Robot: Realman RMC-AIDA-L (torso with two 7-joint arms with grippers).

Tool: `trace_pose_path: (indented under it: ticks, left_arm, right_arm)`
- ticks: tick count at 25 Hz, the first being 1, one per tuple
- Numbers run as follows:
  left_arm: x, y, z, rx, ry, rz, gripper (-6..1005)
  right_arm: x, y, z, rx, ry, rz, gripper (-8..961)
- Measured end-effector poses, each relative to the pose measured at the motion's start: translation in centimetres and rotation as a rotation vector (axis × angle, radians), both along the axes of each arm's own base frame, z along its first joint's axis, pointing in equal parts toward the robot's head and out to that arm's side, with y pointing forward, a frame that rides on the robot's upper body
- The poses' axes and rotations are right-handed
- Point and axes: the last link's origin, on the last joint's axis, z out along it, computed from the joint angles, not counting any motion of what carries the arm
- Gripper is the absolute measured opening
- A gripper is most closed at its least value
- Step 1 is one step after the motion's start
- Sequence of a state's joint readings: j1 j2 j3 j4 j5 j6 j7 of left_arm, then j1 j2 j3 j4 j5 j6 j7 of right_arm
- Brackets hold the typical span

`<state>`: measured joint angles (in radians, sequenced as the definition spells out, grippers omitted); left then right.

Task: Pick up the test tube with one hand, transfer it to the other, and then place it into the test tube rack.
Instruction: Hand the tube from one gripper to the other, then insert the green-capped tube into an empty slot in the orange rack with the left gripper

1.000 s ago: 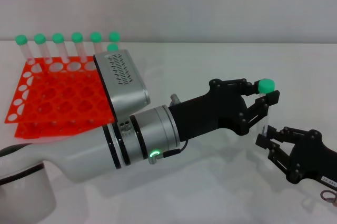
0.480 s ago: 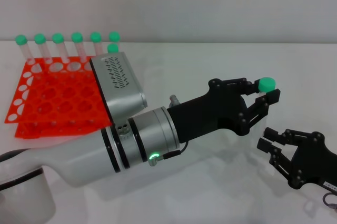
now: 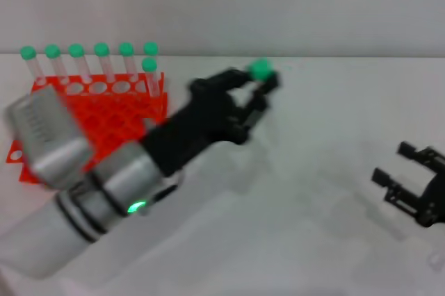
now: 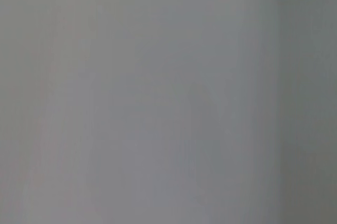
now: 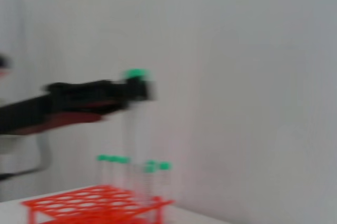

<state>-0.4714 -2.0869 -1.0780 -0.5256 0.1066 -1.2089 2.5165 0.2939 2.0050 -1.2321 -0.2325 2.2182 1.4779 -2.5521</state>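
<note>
**Tube in the left tool, carried toward the rack**

The left tool (image 3: pixel 259 84) is pinching the test tube (image 3: pixel 261 70) just under its green cap, so the clear body hangs below the fingertips with its tapered end pointing down, the attitude it needs to drop into a hole. The right wrist view shows the same thing from the side: the tube (image 5: pixel 138 108) held upright, high above the test tube rack (image 5: pixel 95 203).

From the left tool, the test tube rack (image 3: pixel 104 112) lies off to the robot's left and lower, resting on the tabletop (image 3: pixel 313 192). Its far row already holds a line of green-capped tubes (image 3: pixel 76 60); all but one of the nearer holes look free, though part of the rack is hidden behind the arm.

The right tool (image 3: pixel 410 185) sits well apart on the other side, held above the tabletop, fingers spread and holding nothing. Judging from this, the handover is done and what remains is lining up over an open hole.
</note>
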Motion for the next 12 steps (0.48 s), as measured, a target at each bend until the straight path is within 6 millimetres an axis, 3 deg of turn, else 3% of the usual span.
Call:
trace_pose_path:
  ticks: [2,7,12]
  left_arm:
    - [-1.6,-0.4,1.3,0.078,-0.021,0.038,267]
    - [-4.9,-1.1,3.9,0.255,-0.042,0.108,273]
    - [-6.8,-1.3,5.3,0.391,-0.023,0.159,278]
  right_arm:
    - [0.7,0.1,0.8,0.045,0.007,-0.042,654]
    - [1.9,0.5,2.6,0.146,0.028,-0.111,732]
    - [2.6,1.0,4.2,0.235,0.05,-0.157,810]
